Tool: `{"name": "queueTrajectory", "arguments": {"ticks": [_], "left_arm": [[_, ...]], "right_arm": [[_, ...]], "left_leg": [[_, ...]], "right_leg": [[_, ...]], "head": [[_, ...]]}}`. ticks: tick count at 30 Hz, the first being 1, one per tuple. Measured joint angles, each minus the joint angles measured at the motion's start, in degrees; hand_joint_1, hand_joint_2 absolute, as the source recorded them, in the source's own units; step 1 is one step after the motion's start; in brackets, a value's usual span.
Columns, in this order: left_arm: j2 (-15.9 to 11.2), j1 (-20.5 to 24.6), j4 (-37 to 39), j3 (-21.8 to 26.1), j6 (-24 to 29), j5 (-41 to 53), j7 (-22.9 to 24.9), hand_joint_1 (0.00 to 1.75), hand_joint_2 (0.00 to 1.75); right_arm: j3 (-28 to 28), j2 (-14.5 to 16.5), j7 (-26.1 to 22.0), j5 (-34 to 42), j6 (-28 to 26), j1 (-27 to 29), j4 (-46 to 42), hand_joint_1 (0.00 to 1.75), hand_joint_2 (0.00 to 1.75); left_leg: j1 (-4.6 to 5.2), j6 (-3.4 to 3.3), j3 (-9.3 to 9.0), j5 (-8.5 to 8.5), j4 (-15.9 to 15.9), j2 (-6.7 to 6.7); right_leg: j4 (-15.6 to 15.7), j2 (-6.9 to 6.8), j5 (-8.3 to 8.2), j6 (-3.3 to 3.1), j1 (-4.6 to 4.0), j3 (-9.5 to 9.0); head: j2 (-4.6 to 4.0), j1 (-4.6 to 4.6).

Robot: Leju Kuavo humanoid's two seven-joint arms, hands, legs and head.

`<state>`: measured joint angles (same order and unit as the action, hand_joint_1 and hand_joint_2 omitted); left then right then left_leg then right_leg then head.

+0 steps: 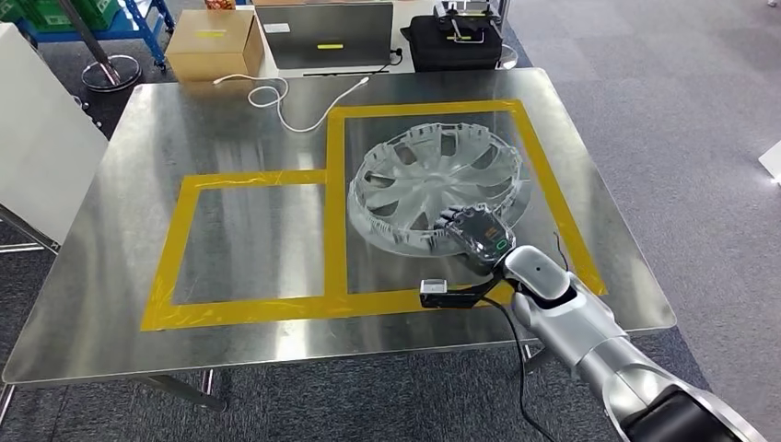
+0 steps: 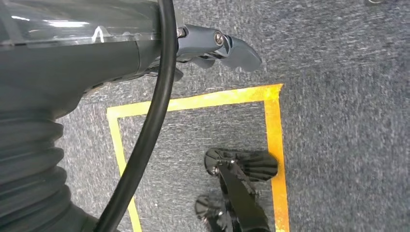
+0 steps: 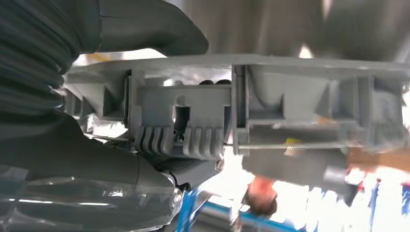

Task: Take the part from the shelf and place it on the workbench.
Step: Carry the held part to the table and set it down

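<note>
We see a broad table with a brushed, reflective steel top (image 1: 230, 313) standing on grey carpet (image 1: 681, 110). Yellow tape (image 1: 336, 212) marks two adjoining rectangles on it, a smaller one toward the left and a larger one toward the right sharing a middle strip. Inside the larger rectangle lies a round silver-grey plastic wheel cover with curved spokes (image 1: 433, 180), its far edge on the steel and its near rim gripped by the robot's right hand (image 1: 474, 235); whether that near rim touches the surface we cannot tell. A thin white cable (image 1: 276, 101) loops across the far edge of the top, beyond the tape.
</note>
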<state>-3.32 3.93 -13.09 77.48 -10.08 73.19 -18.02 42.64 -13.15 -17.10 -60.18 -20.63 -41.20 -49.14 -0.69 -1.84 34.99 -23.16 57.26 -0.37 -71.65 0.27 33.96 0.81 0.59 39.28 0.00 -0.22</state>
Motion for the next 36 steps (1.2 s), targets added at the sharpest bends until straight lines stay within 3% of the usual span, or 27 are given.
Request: {"name": "queueTrajectory", "arguments": {"ticks": [1,2,3,4,6,7,11,13,15,16,17,18,21,23,25,27,31,33,36], "left_arm": [[0.00,0.05,0.00,-0.06,-0.08,0.01,0.01,0.00,1.75],[0.01,0.06,0.00,-0.11,-0.11,0.01,0.01,0.00,1.75],[0.01,0.05,0.01,-0.16,-0.13,0.02,0.01,0.00,1.75],[0.02,0.04,0.01,-0.23,-0.14,0.03,0.01,0.00,1.75],[0.03,0.07,0.02,-0.34,-0.15,0.04,0.02,0.00,1.75],[0.03,0.08,0.03,-0.38,-0.14,0.04,0.02,0.00,1.75],[0.01,0.04,0.05,-0.44,-0.14,0.05,0.03,0.00,1.75],[0.00,0.04,0.06,-0.45,-0.15,0.06,0.03,0.00,1.75],[0.00,0.02,0.07,-0.45,-0.15,0.05,0.03,0.00,1.75],[0.00,-0.03,0.07,-0.45,-0.15,0.05,0.03,0.00,1.75],[0.00,-0.09,0.07,-0.46,-0.15,0.05,0.03,0.00,1.75],[0.00,-0.13,0.07,-0.46,-0.15,0.05,0.03,0.00,1.75],[-0.10,-0.09,0.07,-0.48,-0.21,0.13,-0.20,0.00,1.75],[-0.24,0.03,0.08,-0.50,-0.29,0.28,-0.57,0.00,1.75],[-0.31,0.11,0.09,-0.54,-0.32,0.47,-0.97,0.00,1.75],[-0.34,0.14,0.09,-0.64,-0.31,0.68,-1.40,0.00,1.75],[-0.31,0.20,0.09,-1.10,-0.10,1.12,-2.47,0.00,1.75],[-0.31,0.17,0.09,-1.27,-0.08,1.20,-2.93,0.00,1.75],[-0.31,0.13,0.09,-1.34,-0.08,1.25,-3.10,0.00,1.75]], "right_arm": [[0.76,0.43,0.13,-0.17,-0.05,-0.03,1.31,1.75,1.75],[1.30,0.77,0.19,-0.24,-0.09,-0.10,2.36,1.75,1.75],[1.69,1.05,0.22,-0.26,-0.11,-0.25,3.20,1.75,1.75],[1.96,1.27,0.24,-0.26,-0.11,-0.50,3.89,1.75,1.75],[2.40,1.65,0.21,-0.25,-0.11,-1.21,5.02,1.75,1.75],[2.59,1.83,0.19,-0.24,-0.11,-1.51,5.47,1.75,1.75],[3.08,2.42,0.11,-0.23,-0.12,-2.00,6.67,1.75,1.75],[3.11,2.71,0.10,-0.22,-0.13,-2.30,7.08,1.75,1.75],[3.17,2.95,0.11,-0.23,-0.12,-2.43,7.50,1.75,1.75],[3.23,3.07,0.10,-0.23,-0.11,-2.42,7.71,1.75,1.75],[3.29,3.15,0.11,-0.23,-0.10,-2.42,7.90,1.75,1.75],[3.37,3.24,0.11,-0.23,-0.03,-2.45,8.06,1.75,1.75],[3.82,3.82,0.54,-0.60,1.03,-2.91,8.64,1.75,1.75],[4.37,4.63,1.33,-0.92,2.20,-3.42,9.62,1.75,1.75],[4.80,5.55,1.87,-0.73,2.98,-3.81,11.10,1.75,1.75],[4.96,6.16,1.99,-0.14,3.23,-4.20,12.79,1.75,1.75],[5.15,6.86,2.06,0.53,3.18,-4.53,16.24,0.00,0.00],[5.24,6.96,2.16,0.53,3.14,-4.30,17.30,0.00,0.00],[5.27,6.96,2.22,0.59,3.07,-4.21,17.63,0.00,0.00]], "left_leg": [[0.03,-0.01,-0.06,-0.12,0.07,-0.02],[0.04,0.03,-0.17,-0.29,0.19,-0.05],[0.03,0.15,-0.31,-0.51,0.37,-0.10],[0.03,0.34,-0.45,-0.80,0.63,-0.17],[0.22,0.89,-0.48,-1.33,1.20,-0.26],[0.33,1.19,-0.45,-1.50,1.35,-0.27],[0.23,2.43,-0.32,-2.19,1.89,-0.15],[0.06,3.02,1.52,-4.95,6.29,-0.01],[-0.01,3.42,5.06,-8.60,14.07,0.05],[-0.02,3.50,6.49,-9.45,16.98,0.05],[-0.02,3.47,7.00,-9.16,17.84,0.05],[-0.01,3.33,6.34,-7.72,16.28,0.05],[0.19,2.36,0.79,-2.41,4.66,0.05],[0.51,1.82,-0.78,-1.83,1.41,0.05],[0.53,1.39,-1.02,-1.58,0.93,0.09],[0.23,0.80,-1.50,-1.11,0.05,0.22],[0.08,0.29,-1.68,-0.87,-0.40,0.39],[0.08,0.27,-1.64,-0.89,-0.34,0.38],[0.07,0.28,-1.64,-0.89,-0.30,0.37]], "right_leg": [[-2.46,-0.01,0.30,0.11,0.11,1.62],[-2.73,-0.05,-0.61,0.17,0.21,2.19],[-0.61,-0.10,-2.60,0.18,0.32,1.55],[3.40,-0.18,-5.15,0.14,0.42,-0.09],[10.39,-0.25,-8.14,-0.10,0.35,-3.12],[12.14,-0.21,-8.56,-0.29,0.26,-3.85],[12.89,-0.08,-8.60,-1.58,0.21,-4.15],[13.20,-0.16,-8.73,-2.24,0.34,-4.38],[13.14,-0.18,-8.62,-2.54,0.20,-4.41],[13.08,-0.18,-8.56,-2.62,0.12,-4.42],[13.01,-0.16,-8.49,-2.65,0.05,-4.45],[12.95,-0.12,-8.41,-2.66,-0.02,-4.52],[12.88,0.08,-8.18,-2.42,-0.26,-4.86],[12.94,0.23,-8.20,-1.95,-0.30,-4.83],[13.18,0.30,-8.27,-1.27,-0.31,-4.92],[11.99,0.21,-7.25,-0.68,-0.30,-4.58],[-0.36,0.06,-1.16,0.02,0.00,1.19],[-3.48,0.04,-0.39,0.21,0.13,2.77],[-3.34,0.03,-0.87,0.27,0.22,2.74]], "head": [[0.00,-0.01],[0.00,0.01],[0.00,0.01],[0.00,0.03],[0.00,0.02],[0.00,-0.03],[0.00,-0.15],[0.00,-0.32],[0.00,-0.40],[0.00,-0.40],[0.00,-0.40],[0.00,-0.40],[0.00,-0.36],[0.00,-0.34],[0.00,-0.34],[0.00,-0.20],[0.00,0.01],[0.00,0.02],[0.00,0.03]]}}
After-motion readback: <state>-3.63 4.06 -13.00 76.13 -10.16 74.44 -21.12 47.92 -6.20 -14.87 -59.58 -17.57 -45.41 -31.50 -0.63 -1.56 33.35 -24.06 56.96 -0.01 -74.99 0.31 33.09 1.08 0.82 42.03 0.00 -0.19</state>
